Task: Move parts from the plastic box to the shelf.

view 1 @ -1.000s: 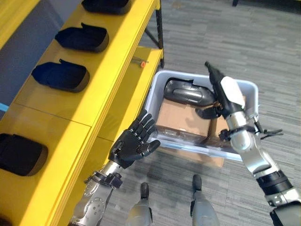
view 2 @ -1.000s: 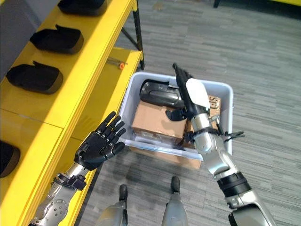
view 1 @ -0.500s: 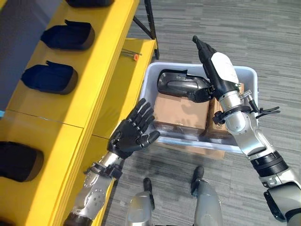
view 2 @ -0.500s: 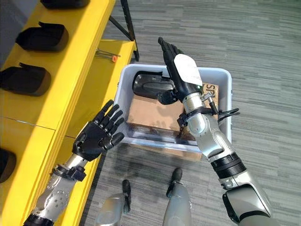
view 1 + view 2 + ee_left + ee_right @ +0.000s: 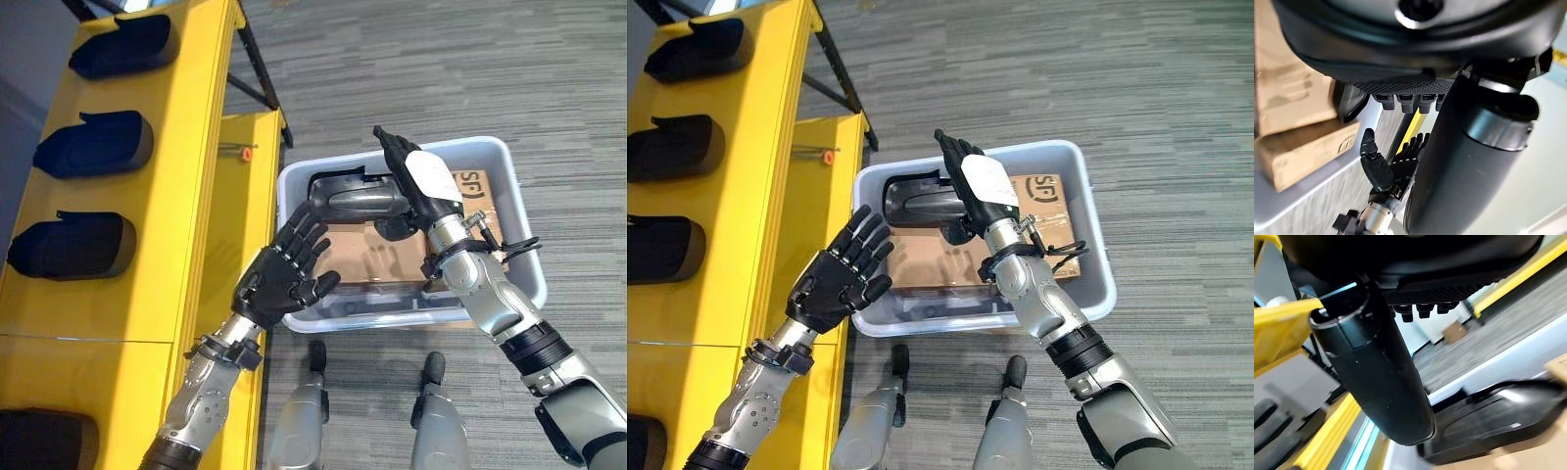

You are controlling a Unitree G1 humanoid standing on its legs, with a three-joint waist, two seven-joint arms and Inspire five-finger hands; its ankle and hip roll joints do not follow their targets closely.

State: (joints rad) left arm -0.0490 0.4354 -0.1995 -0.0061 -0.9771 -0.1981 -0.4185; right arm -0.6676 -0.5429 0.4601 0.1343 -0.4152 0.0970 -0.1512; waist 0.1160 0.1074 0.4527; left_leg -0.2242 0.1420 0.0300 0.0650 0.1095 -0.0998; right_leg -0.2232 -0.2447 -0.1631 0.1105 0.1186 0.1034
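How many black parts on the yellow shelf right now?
4 showing: three whole parts in a row, one cut off at the bottom corner. More may lie beyond the view's edge on the shelf.

Silver-grey arms, dark hands, white-backed right hand (image 5: 423,186)

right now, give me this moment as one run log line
left hand: open, at grey plastic box rim | right hand: open, above black moulded part in box | yellow shelf: parts placed

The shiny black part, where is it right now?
The black part lies in the plastic box, at its far end on top of cardboard boxes, with the right hand above it and the left hand hovering nearby.
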